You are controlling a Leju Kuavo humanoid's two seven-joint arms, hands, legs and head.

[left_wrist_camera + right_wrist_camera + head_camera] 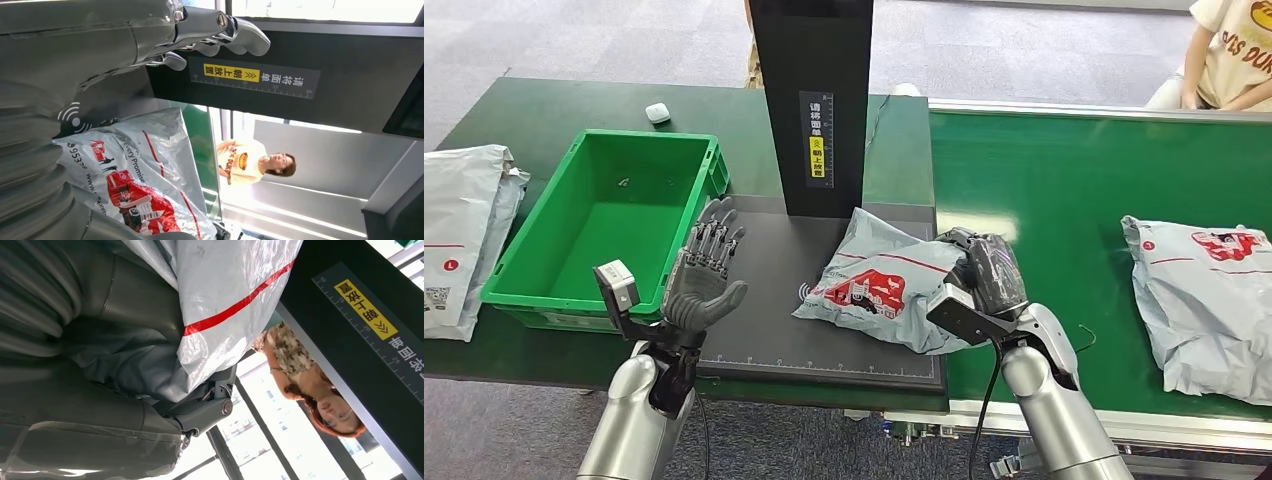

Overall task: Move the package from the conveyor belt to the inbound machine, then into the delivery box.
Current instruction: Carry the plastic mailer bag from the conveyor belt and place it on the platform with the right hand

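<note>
Head view: package (879, 290) sits on inbound machine plate (774, 260), right hand (984, 272) gripping its right edge, left hand (704, 270) spread empty; green delivery box (544, 265) move remains.

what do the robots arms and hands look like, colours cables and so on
Both arms are silver metal tubes with rounded joints. The left hand is grey, with dark segmented fingers and a thick grey thumb; the right hand is dark grey to black. A small grey camera box sits at each wrist, and a black cable runs down along each forearm. Ribbed grey covers show in the wrist views.
</note>
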